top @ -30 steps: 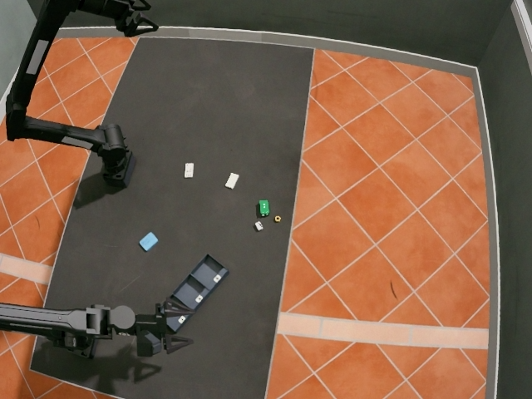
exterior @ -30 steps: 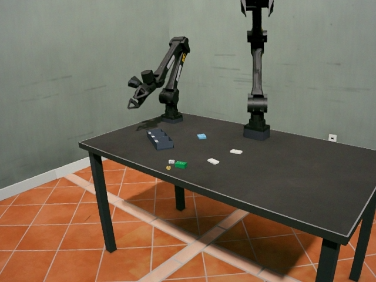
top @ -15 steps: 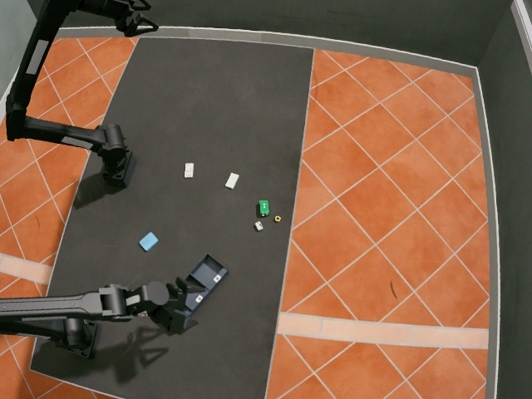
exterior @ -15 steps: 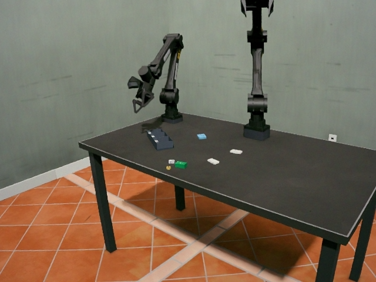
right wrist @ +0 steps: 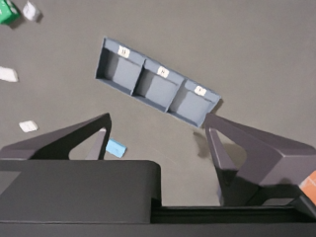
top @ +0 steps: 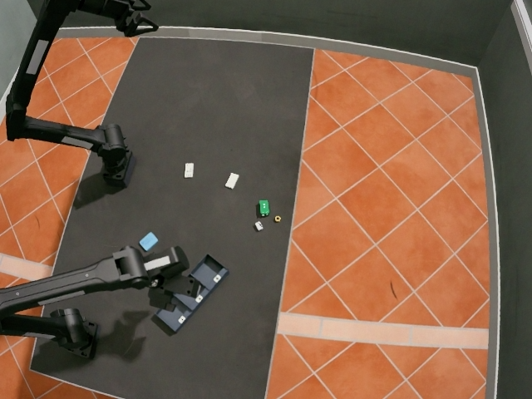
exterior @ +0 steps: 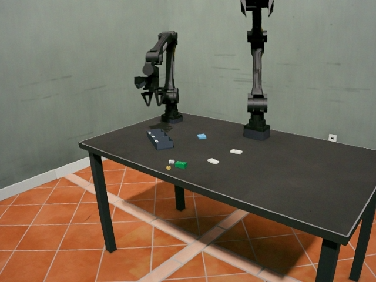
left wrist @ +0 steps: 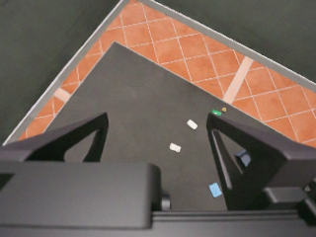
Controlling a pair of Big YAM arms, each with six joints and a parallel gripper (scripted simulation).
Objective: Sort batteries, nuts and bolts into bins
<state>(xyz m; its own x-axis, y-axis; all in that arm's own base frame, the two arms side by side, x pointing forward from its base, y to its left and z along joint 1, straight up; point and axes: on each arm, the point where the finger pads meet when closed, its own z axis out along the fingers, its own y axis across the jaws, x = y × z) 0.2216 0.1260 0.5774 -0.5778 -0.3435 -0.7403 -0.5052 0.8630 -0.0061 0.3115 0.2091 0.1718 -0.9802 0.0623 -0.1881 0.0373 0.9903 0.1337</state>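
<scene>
A yellow nut-like ring (top: 277,219) (exterior: 168,167) (left wrist: 224,110) lies by a green block (top: 263,207) (exterior: 181,164) (right wrist: 7,12) and a small white block (top: 258,225) (exterior: 171,161) (right wrist: 31,11). The joined bin row (top: 208,288) (exterior: 164,145) (right wrist: 182,82) has three empty compartments; the right wrist view shows the label nearest the right finger, which looks like F, but the other letters are blurred. My left gripper (top: 152,17) (exterior: 257,14) (left wrist: 157,118) is open, empty and high above the table. My right gripper (exterior: 153,105) (right wrist: 157,118) is open and empty, above the bin area; the arm hides its fingers in the top view.
A light blue block (top: 148,241) (exterior: 201,136) (left wrist: 215,190) (right wrist: 117,148) lies between the arm bases, near the bins. Two flat white blocks lie farther off, one (top: 189,170) (exterior: 235,151) (left wrist: 175,147) nearer the left base, the other (top: 232,180) (exterior: 212,161) (left wrist: 192,124) toward the green block.
</scene>
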